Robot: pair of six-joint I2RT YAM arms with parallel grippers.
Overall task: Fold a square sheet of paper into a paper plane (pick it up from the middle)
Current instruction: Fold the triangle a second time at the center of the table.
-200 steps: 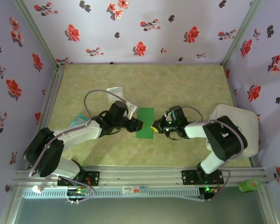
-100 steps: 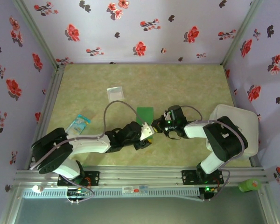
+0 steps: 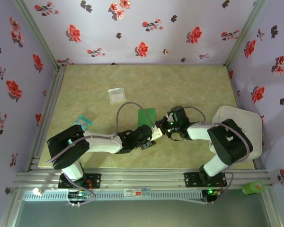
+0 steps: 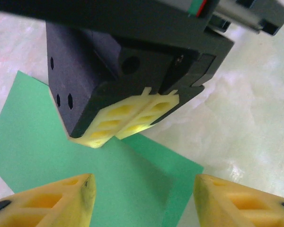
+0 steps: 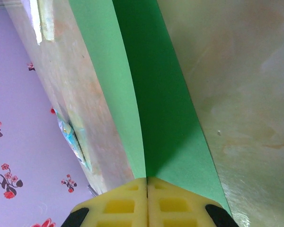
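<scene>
1. Two arms crowd the middle of the table, and that is the main hazard. The left arm reaches across until its head sits just beside the right arm's head in the top view. A push forward by either one could knock them together.
2. Next is the square sheet of paper. It lies on the table at the meeting point, just beyond both heads. It looks doubled along a crease, and the right wrist view shows one layer lifted off the other. The paper is thin and is gripped at a single spot. A sideways tug could therefore drag the whole sheet, skew the crease or tear the edge.
3. The right gripper is clenched on the sheet's near edge. Its pads are pressed flat together, and the green paper runs out from between them.
4. The left gripper is spread wide and grasps nothing. The sheet lies below and ahead of its fingers. The right gripper pinches the paper straight in front of it. If the left gripper closed here, I judge it could clip the other's pads. It could also crumple the loose layer rather than flatten it.
5. The small pale packet lies well apart and poses no risk.
</scene>
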